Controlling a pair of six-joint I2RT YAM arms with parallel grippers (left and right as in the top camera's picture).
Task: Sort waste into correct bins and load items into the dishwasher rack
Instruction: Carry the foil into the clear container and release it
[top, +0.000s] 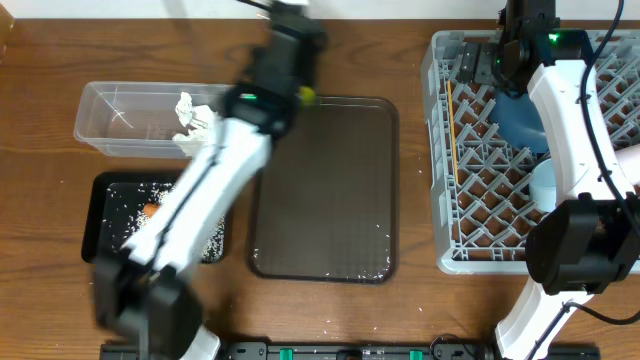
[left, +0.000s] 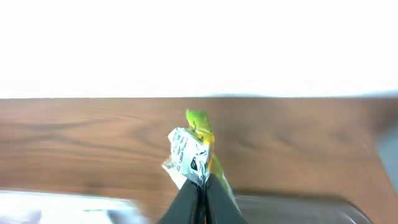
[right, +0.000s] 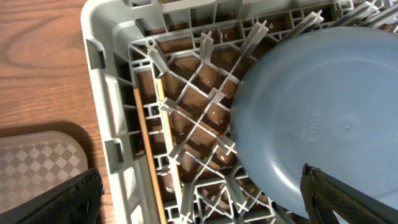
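My left gripper (left: 204, 186) is shut on the crinkled silver-and-yellow foil wrapper (left: 194, 146) and holds it above the table between the clear tub (top: 100, 120) and the serving tray; the arm is blurred in the overhead view. The tub holds crumpled white paper (top: 190, 115). The black tray (top: 100, 240) holds rice grains (top: 212, 240) and the carrot (top: 150, 210). My right gripper (right: 202, 199) is open and empty over the grey dishwasher rack (top: 440, 200). The large blue bowl (right: 317, 106) and the chopsticks (right: 146, 149) are in the rack.
The flat dark brown serving tray (top: 325, 190) lies mid-table with a few rice grains along its front edge. A small pale round vessel (top: 545, 185) sits in the rack, partly hidden by my right arm. The rack's upright pegs stand under the right gripper.
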